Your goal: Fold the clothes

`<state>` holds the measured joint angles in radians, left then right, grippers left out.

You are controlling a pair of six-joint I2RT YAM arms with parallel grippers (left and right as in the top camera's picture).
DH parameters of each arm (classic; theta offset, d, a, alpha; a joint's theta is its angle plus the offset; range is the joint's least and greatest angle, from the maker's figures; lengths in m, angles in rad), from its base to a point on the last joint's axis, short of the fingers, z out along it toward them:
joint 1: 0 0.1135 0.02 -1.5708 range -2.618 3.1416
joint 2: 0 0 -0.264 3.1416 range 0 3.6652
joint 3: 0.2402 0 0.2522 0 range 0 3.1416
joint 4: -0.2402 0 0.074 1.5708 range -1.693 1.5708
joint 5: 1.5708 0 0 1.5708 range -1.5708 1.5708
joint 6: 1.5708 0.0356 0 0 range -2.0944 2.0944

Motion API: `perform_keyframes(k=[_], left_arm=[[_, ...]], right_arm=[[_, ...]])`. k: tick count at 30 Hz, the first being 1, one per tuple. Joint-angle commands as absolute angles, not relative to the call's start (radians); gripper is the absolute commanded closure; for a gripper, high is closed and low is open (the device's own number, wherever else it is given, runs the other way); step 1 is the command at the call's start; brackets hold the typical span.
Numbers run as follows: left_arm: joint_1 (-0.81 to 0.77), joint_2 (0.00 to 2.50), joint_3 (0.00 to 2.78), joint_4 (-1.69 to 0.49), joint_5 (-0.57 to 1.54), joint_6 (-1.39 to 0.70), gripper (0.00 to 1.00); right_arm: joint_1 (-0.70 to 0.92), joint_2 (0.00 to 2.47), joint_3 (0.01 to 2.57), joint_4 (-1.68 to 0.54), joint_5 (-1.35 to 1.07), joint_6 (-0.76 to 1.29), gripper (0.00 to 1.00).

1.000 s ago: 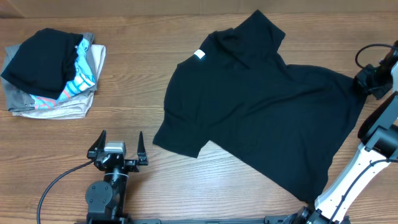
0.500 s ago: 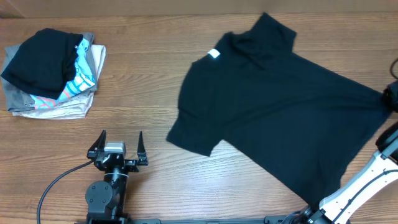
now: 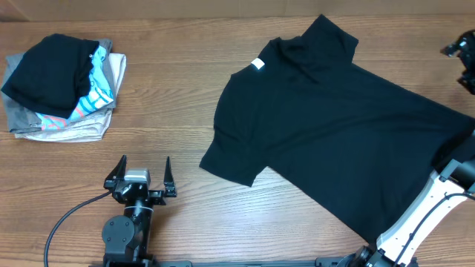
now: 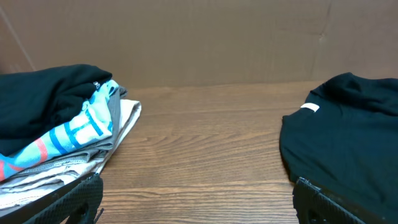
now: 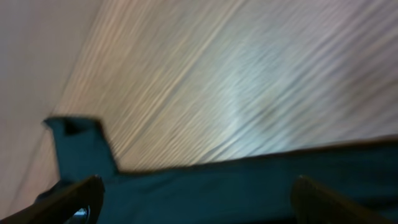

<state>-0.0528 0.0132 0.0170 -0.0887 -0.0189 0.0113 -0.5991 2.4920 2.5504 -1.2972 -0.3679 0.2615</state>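
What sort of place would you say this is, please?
Probably a robot lab's laundry-folding bench: a black T-shirt spread out, a stack of folded garments, and the left pincer nearby.

Black short-sleeved T-shirt (image 3: 334, 141) spread flat, unfolded, diagonal; white label (image 3: 257, 64) at neck, upper left.

The T-shirt (image 3: 334, 141) is plain black, with a small white label (image 3: 257, 64) at the neck. The table (image 3: 171, 111) is brown wood with thin darker lines. In the pile of folded clothes (image 3: 59, 89), the top one is black. The next is turquoise with white and a bit of pink-red, and the ones below are grey. The left gripper (image 3: 145, 165) is black with a silver-grey part. The right arm (image 3: 415, 222) is white and black. The wall (image 4: 186, 37) is plain brown.
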Motion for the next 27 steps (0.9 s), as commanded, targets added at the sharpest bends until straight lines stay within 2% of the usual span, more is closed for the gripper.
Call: perform_keyframes(k=[1,9,27], left_arm=[[-0.062,0.006,0.01,-0.085,-0.007,0.03,0.0],[-0.062,0.006,0.01,-0.085,-0.007,0.03,0.0],[-0.062,0.006,0.01,-0.085,-0.007,0.03,0.0]], right_arm=[[-0.562,2.452,2.566,-1.315,-0.417,0.262,0.0],[-0.513,2.452,2.566,-1.315,-0.416,0.262,0.0],[-0.51,2.452,2.566,-1.315,-0.416,0.262,0.0]])
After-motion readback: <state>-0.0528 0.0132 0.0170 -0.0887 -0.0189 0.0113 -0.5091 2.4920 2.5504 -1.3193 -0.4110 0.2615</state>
